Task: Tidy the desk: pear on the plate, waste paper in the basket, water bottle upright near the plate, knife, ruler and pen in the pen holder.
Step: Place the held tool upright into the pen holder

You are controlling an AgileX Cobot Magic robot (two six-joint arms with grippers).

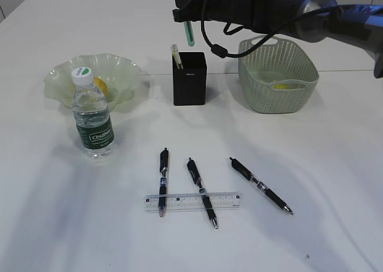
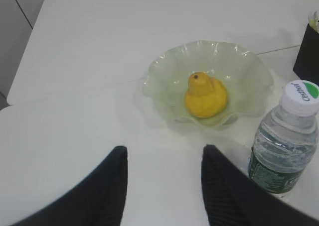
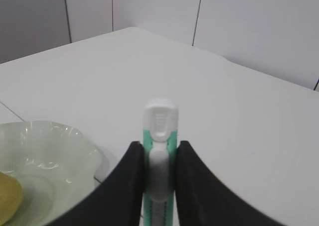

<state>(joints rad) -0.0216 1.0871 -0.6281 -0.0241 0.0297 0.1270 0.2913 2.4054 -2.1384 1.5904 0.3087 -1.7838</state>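
My right gripper (image 1: 186,15) (image 3: 159,147) is shut on the knife (image 1: 190,36) (image 3: 159,131), a green and white cutter hanging upright just above the black pen holder (image 1: 190,80). A pale stick (image 1: 176,55) stands in the holder. The yellow pear (image 2: 205,95) lies in the green glass plate (image 2: 164,81) (image 1: 60,77). The water bottle (image 1: 93,119) (image 2: 286,141) stands upright in front of the plate. Three black pens (image 1: 163,179) (image 1: 201,191) (image 1: 260,185) and the clear ruler (image 1: 192,201) lie on the desk. My left gripper (image 2: 164,154) is open over bare desk, short of the plate.
The sage-green basket (image 1: 278,74) stands right of the pen holder, with a yellowish scrap (image 1: 281,85) inside. The right arm reaches in over the basket from the right. The desk's far edge lies behind the plate.
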